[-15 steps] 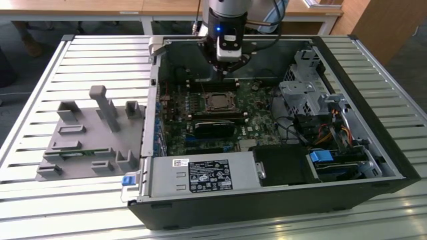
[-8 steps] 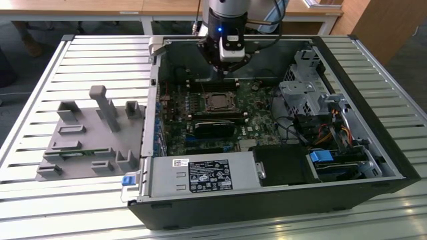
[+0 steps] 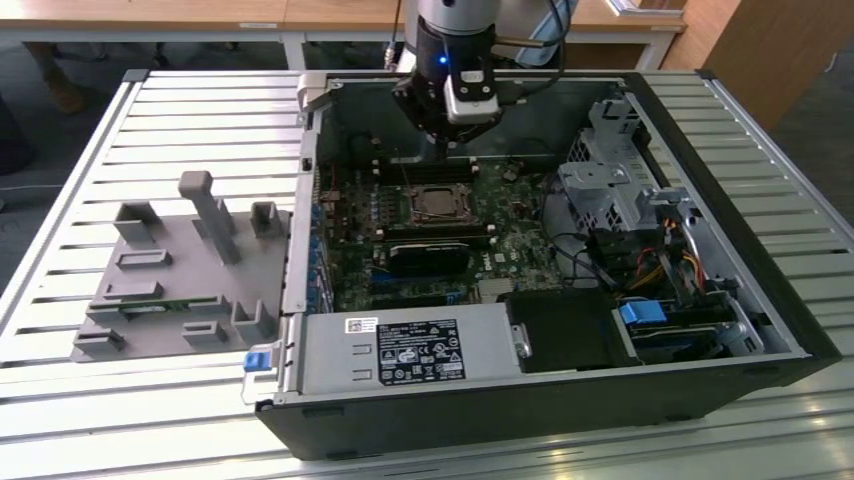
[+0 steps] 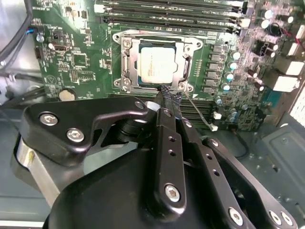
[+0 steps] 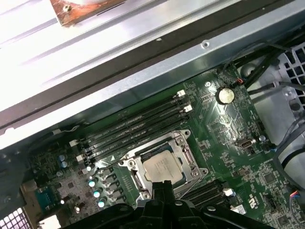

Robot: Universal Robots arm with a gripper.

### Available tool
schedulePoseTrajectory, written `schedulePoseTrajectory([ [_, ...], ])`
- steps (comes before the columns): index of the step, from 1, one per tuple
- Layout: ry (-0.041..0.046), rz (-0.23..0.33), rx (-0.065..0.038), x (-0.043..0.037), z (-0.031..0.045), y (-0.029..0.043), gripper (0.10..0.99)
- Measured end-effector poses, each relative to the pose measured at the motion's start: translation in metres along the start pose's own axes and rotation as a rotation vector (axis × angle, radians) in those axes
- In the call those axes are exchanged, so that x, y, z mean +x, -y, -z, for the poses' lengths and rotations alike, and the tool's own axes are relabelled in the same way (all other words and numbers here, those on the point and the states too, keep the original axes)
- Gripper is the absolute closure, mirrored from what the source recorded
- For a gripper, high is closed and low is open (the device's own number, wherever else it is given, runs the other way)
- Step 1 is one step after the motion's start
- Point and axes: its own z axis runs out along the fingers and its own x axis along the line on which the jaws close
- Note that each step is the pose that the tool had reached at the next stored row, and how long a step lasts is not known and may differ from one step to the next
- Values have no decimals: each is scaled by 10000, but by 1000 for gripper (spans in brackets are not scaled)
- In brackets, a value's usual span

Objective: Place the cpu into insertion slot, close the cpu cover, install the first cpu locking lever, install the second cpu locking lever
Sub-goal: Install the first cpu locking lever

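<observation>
The cpu [image 4: 157, 64] [image 5: 162, 168] lies flat in the insertion slot [image 3: 435, 204] [image 4: 125, 64] on the green motherboard [image 3: 514, 255]. The silvery cpu cover [image 4: 184, 67] [image 5: 138, 167] lies down around the chip, whose metal top shows through its window. My gripper [image 4: 170, 94] [image 5: 162, 187] [image 3: 445, 155] hovers at one edge of the socket, its dark fingertips [image 4: 165, 93] pressed together and shut. A thin metal locking lever [image 4: 198, 112] sticks out at an angle from the socket corner right beside the tips.
The open computer case [image 3: 787, 330] lies on a slatted table. Memory slots [image 4: 167, 9] run along the socket. A drive cage [image 3: 607, 180], cables [image 3: 654, 265] and power supply [image 3: 400, 350] crowd the case. A grey fixture [image 3: 187, 270] stands at the exterior view's left.
</observation>
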Motion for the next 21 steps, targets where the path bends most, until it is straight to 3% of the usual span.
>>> schedulePoseTrajectory([
  [15, -58, 2047, 4, 0, -3, 0, 980],
  [21, -36, 2997, -7, 0, -5, 0, 980],
])
